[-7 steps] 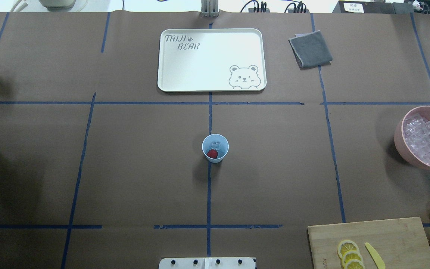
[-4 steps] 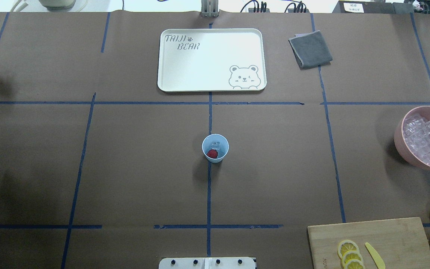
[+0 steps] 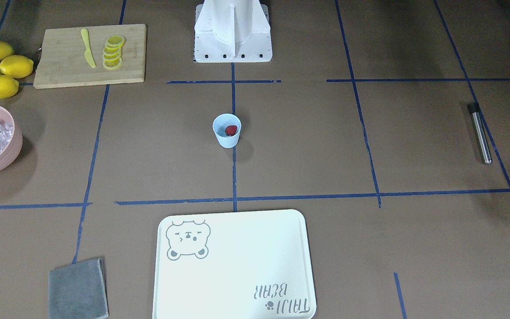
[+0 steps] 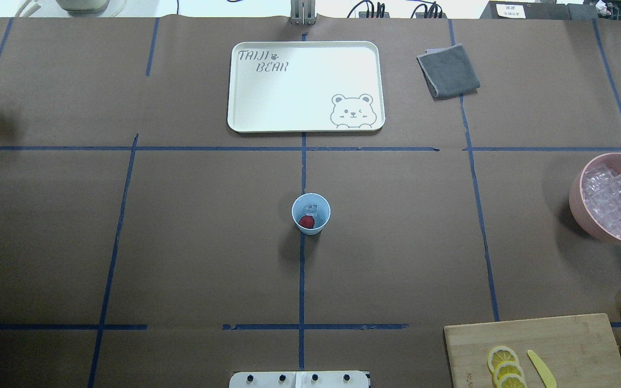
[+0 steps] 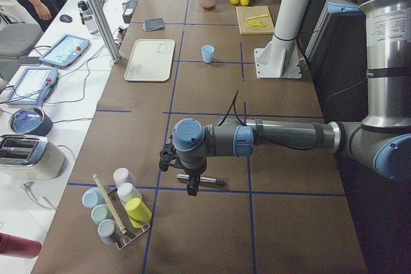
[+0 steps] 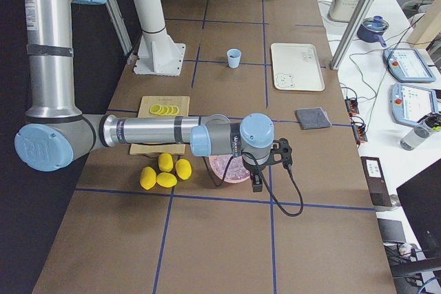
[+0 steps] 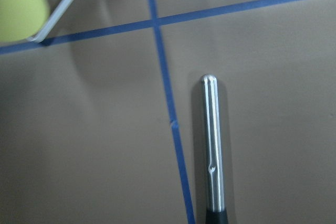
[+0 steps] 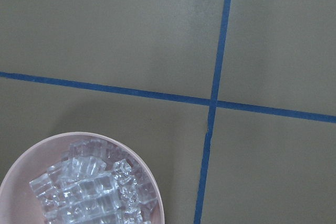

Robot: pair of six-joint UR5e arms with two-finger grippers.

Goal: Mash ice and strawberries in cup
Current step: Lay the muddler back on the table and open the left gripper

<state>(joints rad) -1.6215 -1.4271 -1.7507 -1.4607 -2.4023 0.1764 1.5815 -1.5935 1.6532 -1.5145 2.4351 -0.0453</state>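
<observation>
1. Front-facing view: the light-blue cup (image 3: 226,138) stands upright, apart from the bear tray (image 3: 237,266) on its robot-ward side, with the strawberry (image 3: 231,130) inside. A steel muddler (image 3: 479,133) lies flat, well off from the tray toward the robot's left. No claw shows.
2. Overhead: the ice (image 4: 311,208) sits against the cup wall nearer the tray and the berry is just beside it. The thin plastic cup looks light and tippy, so it is best braced low on its wall, gently.
3. Left side view: the left gripper (image 5: 190,184) hovers high over the muddler, far from the tray. I cannot tell whether its fingers are spread or closed.
4. Right side view: the right gripper (image 6: 258,182) hangs over the pink bowl (image 6: 231,170). Its state cannot be told either.
5. Left wrist: the muddler is stiff, smooth steel, likely slippery. Its black end seems the surer hold.
6. Right wrist: the bowl's spare ice cubes (image 8: 89,187) look hard and probably slick. No fingers are in view.
</observation>
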